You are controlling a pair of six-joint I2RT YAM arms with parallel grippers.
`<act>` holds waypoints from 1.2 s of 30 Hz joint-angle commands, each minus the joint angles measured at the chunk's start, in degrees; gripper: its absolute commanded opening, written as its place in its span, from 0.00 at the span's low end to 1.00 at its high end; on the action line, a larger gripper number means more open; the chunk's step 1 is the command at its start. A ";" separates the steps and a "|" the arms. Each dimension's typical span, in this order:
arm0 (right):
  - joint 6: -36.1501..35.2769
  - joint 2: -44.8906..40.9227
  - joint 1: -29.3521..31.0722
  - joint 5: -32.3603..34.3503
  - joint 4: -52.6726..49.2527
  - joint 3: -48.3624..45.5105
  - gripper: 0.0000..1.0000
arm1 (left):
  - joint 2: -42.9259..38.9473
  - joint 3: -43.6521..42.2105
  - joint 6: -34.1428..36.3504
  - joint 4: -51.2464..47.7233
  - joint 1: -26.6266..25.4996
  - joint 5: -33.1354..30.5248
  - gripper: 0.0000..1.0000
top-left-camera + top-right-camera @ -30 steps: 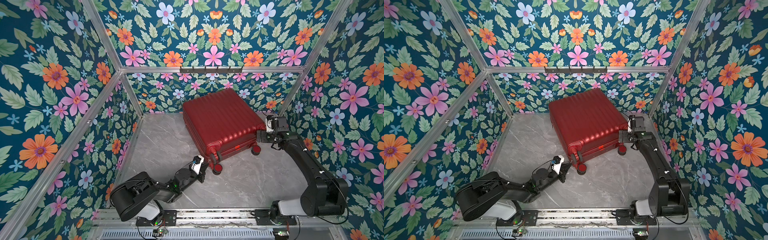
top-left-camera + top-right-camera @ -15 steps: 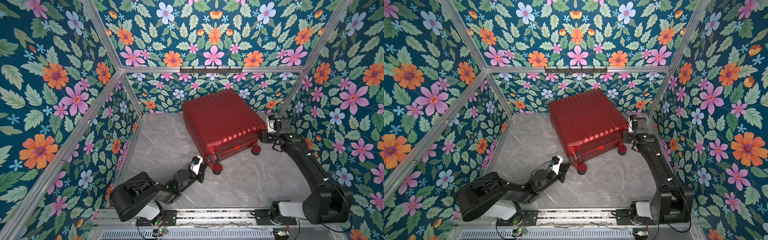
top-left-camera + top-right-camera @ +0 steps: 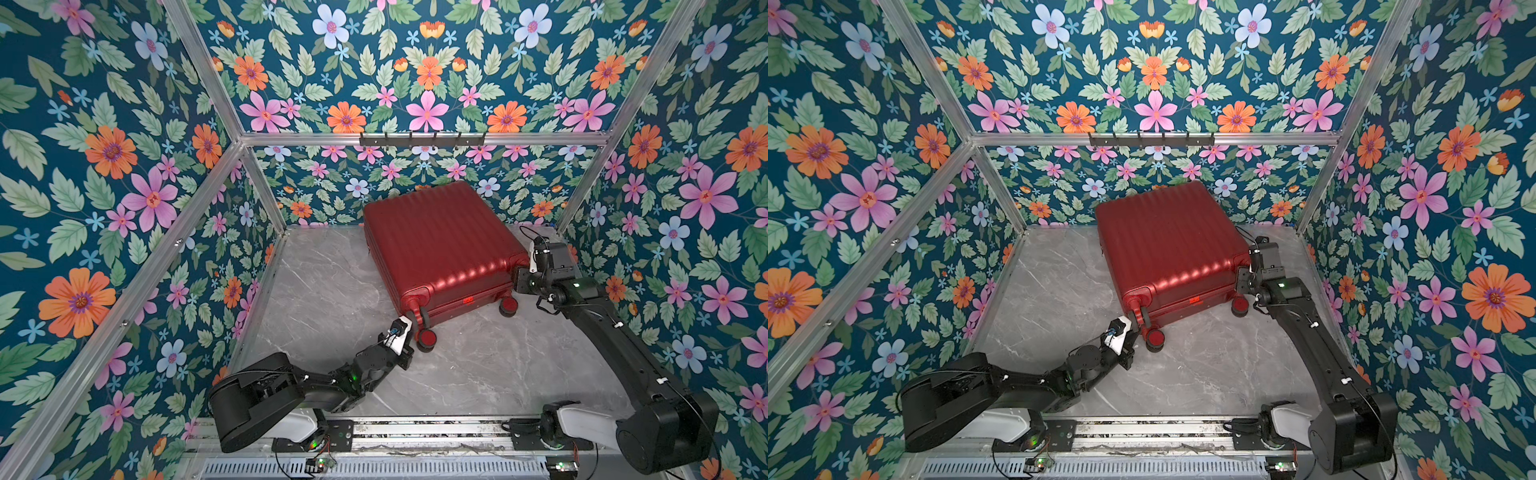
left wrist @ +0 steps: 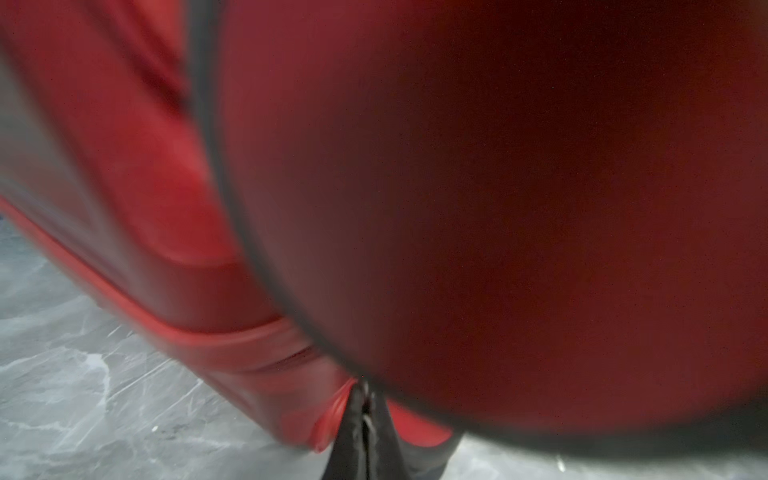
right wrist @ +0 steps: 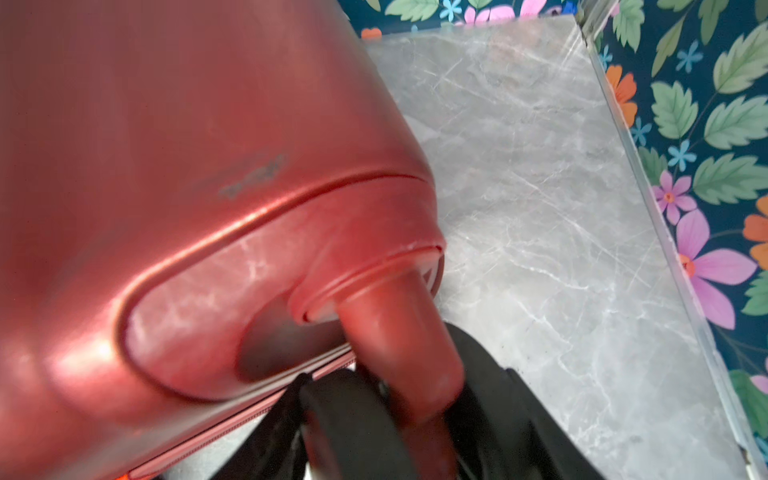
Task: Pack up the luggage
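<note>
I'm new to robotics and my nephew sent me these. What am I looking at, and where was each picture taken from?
Two black robot arms stand at the near edge of a marble-look surface walled with flowered panels. Both top views look down on everything. The other two pictures come from a camera on each arm's wrist, hence the blurry close-ups. One thing lies there: the luggage, a closed red suitcase lying flat. The left end effector is shut and empty, its tips at the suitcase's near corner. The right end effector has fingers either side of a caster leg; whether they clamp it is unclear.
</note>
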 commanded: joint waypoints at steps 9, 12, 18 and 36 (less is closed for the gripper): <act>6.36 2.11 1.80 -9.77 -3.34 3.96 0.00 | 3.04 5.40 8.16 3.82 -8.41 -3.93 0.00; 6.45 2.25 3.82 -8.84 -3.64 4.26 0.00 | 5.70 7.21 7.99 3.89 -9.28 -4.11 0.00; 7.22 2.50 5.71 -8.54 -3.42 3.15 0.00 | 8.25 8.35 6.57 5.57 -10.40 -5.36 0.00; 7.62 -4.83 5.71 -6.33 -3.46 0.38 0.91 | -21.40 39.27 -16.02 -76.42 -9.92 -21.28 0.55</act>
